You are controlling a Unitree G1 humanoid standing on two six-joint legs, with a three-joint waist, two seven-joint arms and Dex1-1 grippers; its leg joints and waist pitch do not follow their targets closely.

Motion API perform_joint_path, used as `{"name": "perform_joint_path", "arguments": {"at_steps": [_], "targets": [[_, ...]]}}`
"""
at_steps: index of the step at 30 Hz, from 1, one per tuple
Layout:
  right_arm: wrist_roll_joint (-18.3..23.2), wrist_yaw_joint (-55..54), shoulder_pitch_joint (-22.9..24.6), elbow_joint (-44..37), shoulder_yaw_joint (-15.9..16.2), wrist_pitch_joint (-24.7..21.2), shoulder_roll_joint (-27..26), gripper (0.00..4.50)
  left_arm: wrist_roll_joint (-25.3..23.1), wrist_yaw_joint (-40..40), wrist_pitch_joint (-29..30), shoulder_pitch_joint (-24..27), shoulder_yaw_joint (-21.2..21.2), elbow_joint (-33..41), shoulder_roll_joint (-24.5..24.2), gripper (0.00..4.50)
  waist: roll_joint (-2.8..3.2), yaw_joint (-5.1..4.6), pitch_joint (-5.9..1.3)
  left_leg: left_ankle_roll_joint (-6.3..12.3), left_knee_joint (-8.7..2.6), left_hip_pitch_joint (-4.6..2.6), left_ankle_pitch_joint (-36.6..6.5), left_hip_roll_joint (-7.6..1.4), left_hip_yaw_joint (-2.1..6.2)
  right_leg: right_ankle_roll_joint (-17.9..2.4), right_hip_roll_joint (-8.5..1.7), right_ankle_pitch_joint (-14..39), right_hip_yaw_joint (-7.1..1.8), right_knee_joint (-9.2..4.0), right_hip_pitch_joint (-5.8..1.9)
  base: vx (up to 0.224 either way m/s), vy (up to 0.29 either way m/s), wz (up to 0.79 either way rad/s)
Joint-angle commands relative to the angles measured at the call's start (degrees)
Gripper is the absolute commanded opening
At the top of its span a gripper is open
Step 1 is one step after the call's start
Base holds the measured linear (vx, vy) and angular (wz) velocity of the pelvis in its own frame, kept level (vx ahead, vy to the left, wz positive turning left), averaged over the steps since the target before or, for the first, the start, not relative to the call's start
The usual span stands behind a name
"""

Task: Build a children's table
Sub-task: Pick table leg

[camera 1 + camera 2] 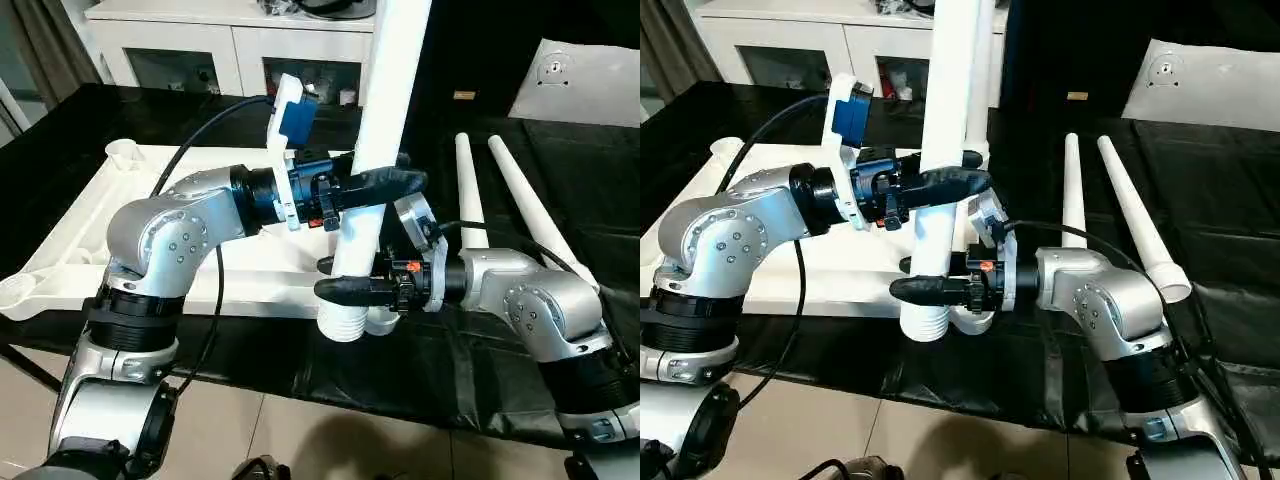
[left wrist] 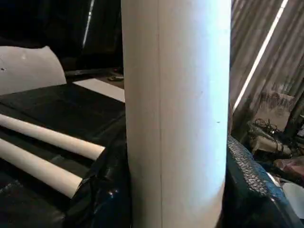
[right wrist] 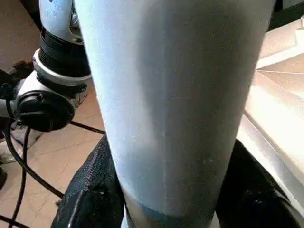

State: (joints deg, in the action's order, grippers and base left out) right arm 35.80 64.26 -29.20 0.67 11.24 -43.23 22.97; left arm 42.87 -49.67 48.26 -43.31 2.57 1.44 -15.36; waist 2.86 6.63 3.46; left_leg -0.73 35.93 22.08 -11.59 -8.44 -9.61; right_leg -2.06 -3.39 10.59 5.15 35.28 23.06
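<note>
Held leg (image 1: pixel 385 120): upright, at the near table edge
Spare legs (image 1: pixel 500 190): right of it
Children's table top (image 1: pixel 150 215): left, behind it

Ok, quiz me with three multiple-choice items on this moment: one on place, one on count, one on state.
1. Where is the left hand on the held leg?
A above the right hand
B below it
C off the leg

2. How many loose legs lie on the black-covered table?
A one
B two
C four

3. How is the held leg oriented?
A lying flat
B roughly upright, ribbed end down
C seated in a socket

Answers: 1 A, the right hand grips lower. 2 B, two loose legs lie side by side. 3 B, its ribbed end hangs beside the tabletop.
</note>
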Motion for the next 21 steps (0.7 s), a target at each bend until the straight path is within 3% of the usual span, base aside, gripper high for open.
{"name": "perform_joint_path", "arguments": {"at_steps": [1,11,14,21], "targets": [[0.2,0.5,-1.1,-0.6,-0.4,-0.1,0.1,2.02,-1.0,-0.9,-0.7,-1.2,0.7,0.6,-0.9,1.83,-0.61,0.29,-4.71,3.18,-3.56,-0.59,-2.3,-4.53,1.84,-10.2,-5.85,9.7,-3.56,-3.83,-3.70,0.000,0.000,0.00],[0.1,0.3,-1.0,-0.5,-0.5,-0.1,0.1,2.02,-1.3,-1.1,-0.8,-1.2,0.9,0.4,-1.2,1.83,-0.60,0.28,-4.74,3.20,-3.52,-0.59,-2.1,-4.54,1.86,-10.3,-5.81,9.2,-3.55,-3.77,-3.71,0.000,0.000,0.00],[0.3,0.2,-1.1,-0.4,-0.7,-0.6,0.1,2.66,-1.3,-1.2,-0.8,-1.1,1.0,0.6,-1.2,1.83,-0.62,0.25,-4.75,3.18,-3.53,-0.58,-2.2,-4.56,1.87,-10.4,-5.80,9.2,-3.54,-3.76,-3.73,0.000,0.000,0.00],[-0.6,-0.1,-1.0,-0.4,-0.4,0.0,0.1,2.81,-1.3,-1.4,-0.7,-0.9,1.1,0.8,-1.2,1.82,-0.61,0.25,-4.73,3.03,-3.55,-0.64,-2.3,-4.59,1.87,-10.3,-5.81,9.5,-3.56,-3.72,-3.70,0.000,0.000,0.00]]}}
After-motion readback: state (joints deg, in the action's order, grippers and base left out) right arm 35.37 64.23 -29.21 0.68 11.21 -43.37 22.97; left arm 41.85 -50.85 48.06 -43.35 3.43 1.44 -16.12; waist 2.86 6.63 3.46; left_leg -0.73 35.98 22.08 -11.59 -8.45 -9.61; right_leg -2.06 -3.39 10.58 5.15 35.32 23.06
